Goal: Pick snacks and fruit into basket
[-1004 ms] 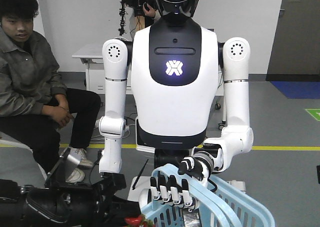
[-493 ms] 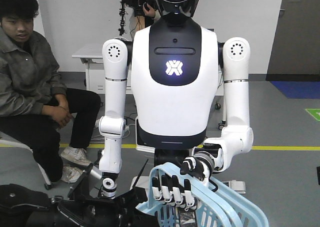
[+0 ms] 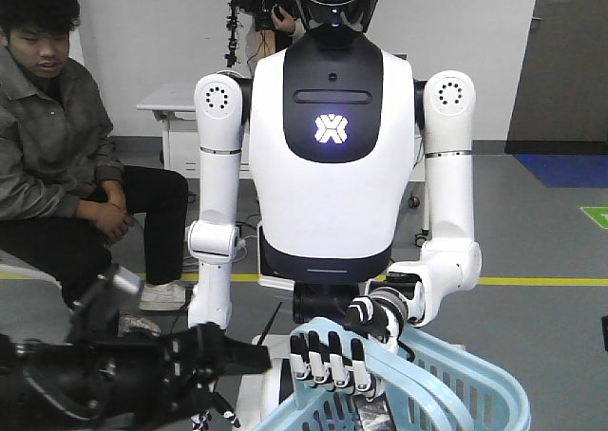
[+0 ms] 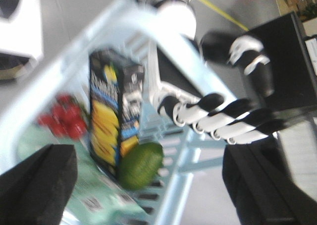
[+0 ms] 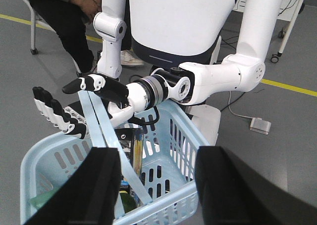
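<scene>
A humanoid's black-and-white hand (image 3: 332, 360) holds the light-blue basket (image 3: 456, 393) by its hoop handle. In the left wrist view the basket (image 4: 49, 86) holds an upright black-and-blue wafer-roll box (image 4: 106, 121), a green lime (image 4: 141, 164), a teal pouch (image 4: 74, 185) and red strawberries. My left gripper (image 4: 148, 155) is open and empty above them; it shows left of the basket (image 3: 237, 355). My right gripper (image 5: 158, 155) is open and empty over the basket's near rim (image 5: 168, 195); the box (image 5: 132, 150) stands inside.
The white humanoid robot (image 3: 331, 165) stands directly behind the basket. A person (image 3: 57, 156) sits at the left. A white pedal (image 5: 260, 125) with a cable lies on the grey floor, and a yellow line (image 3: 541, 281) crosses it.
My left arm has drawn back to the left and risen, away from the basket's left rim. The basket and the humanoid's hand have shifted slightly.
</scene>
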Available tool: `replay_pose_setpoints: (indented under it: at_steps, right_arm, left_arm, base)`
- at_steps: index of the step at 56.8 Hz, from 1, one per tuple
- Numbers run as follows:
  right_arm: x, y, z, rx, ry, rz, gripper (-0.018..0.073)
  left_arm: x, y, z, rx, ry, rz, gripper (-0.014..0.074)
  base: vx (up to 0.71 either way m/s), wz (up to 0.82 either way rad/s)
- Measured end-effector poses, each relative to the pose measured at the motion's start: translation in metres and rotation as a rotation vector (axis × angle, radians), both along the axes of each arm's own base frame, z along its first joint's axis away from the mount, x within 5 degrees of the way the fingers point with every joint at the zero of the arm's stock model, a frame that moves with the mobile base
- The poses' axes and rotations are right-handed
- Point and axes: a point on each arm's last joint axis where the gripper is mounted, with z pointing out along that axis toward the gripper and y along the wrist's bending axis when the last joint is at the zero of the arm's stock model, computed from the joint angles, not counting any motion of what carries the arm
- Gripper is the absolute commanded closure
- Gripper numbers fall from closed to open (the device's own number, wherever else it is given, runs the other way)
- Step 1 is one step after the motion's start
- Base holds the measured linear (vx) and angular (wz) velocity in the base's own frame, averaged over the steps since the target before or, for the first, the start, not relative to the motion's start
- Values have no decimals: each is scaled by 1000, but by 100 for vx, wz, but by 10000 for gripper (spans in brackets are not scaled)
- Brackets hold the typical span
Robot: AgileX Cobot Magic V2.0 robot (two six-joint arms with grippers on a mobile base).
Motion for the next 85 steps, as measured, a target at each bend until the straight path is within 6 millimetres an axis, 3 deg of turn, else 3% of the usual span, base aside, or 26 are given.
replay_pose_setpoints:
  at_steps: [13,14,17,31,48,55,62,70,76,85]
  right_arm:
    - [0,0,0,0,0,0,160]
    - [0,0,0,0,1,0,160]
    - [0,0,0,0,1,0,160]
    - [0,0,0,0,1,0,160]
    - [0,0,0,0,1,0,160]
    - [0,0,0,0,1,0,160]
    - [0,0,0,0,1,0,160]
    - [0,0,0,0,1,0,160]
    - [0,0,0,0,1,0,160]
    - [0,0,0,0,1,0,160]
  left_arm:
    - [-52,70,61,378,-374,118,101]
    - [-79,91,74,527,-417,191,117]
    - [-92,99,78,580,-418,228,121]
    - [-122,110,91,593,-463,332,127]
    - [-125,111,92,595,-470,337,127]
    - [-135,115,92,629,-518,357,209]
    - [-158,121,72,632,-706,438,386]
    - [-182,126,13,607,-843,518,604]
    - [-190,128,-35,617,-835,536,605]
    - [-198,130,-83,632,-822,562,604]
  base:
    - [0,0]
    - [0,0]
    - [0,0]
    - [0,0]
    - [0,0]
    - [0,0]
    - [0,0]
    - [0,0]
    - [0,0]
    - [0,0]
